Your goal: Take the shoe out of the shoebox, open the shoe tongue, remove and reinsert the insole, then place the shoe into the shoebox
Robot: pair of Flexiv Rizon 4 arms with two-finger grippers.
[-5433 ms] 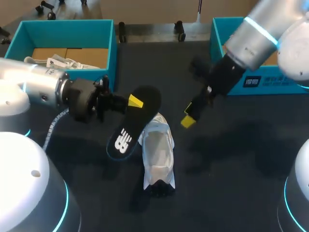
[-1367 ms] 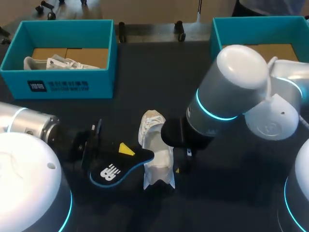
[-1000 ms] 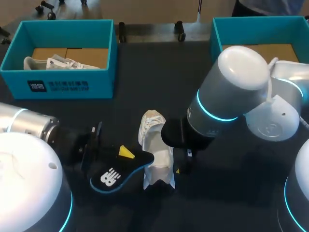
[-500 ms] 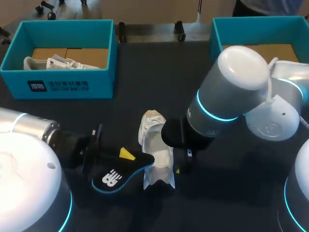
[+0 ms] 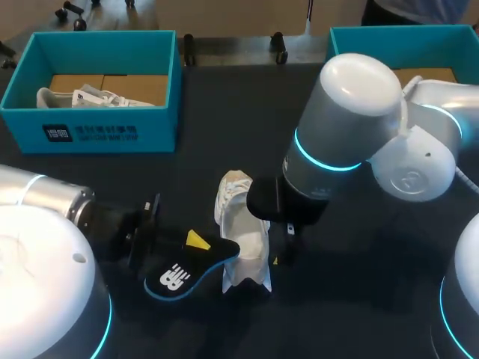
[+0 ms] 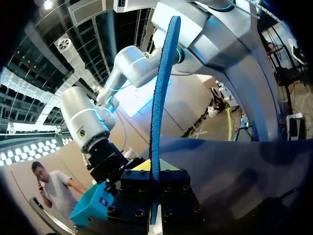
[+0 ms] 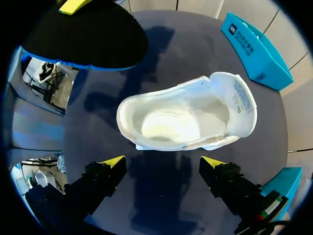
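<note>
A white shoe (image 5: 243,233) lies on the black table with its opening up and tongue pulled back; the right wrist view looks straight into the hollow shoe (image 7: 186,120). My left gripper (image 5: 193,244) is shut on a black insole (image 5: 185,267) with a blue edge, whose front end hangs in the air above the shoe's heel side. In the left wrist view the insole (image 6: 159,98) stands edge-on between the fingers of that gripper (image 6: 155,171). My right gripper (image 7: 161,162) hovers open just above and beside the shoe, holding nothing; in the head view its arm hides it.
A teal shoebox (image 5: 97,134) at the back left holds another white shoe (image 5: 84,97). A second teal shoebox (image 5: 337,45) stands at the back right, partly behind my right arm. Bare table lies in front of the shoe.
My left gripper has moved the insole toward me and down, to the left side of the shoe. The right arm has swung a little to the left above the shoe.
</note>
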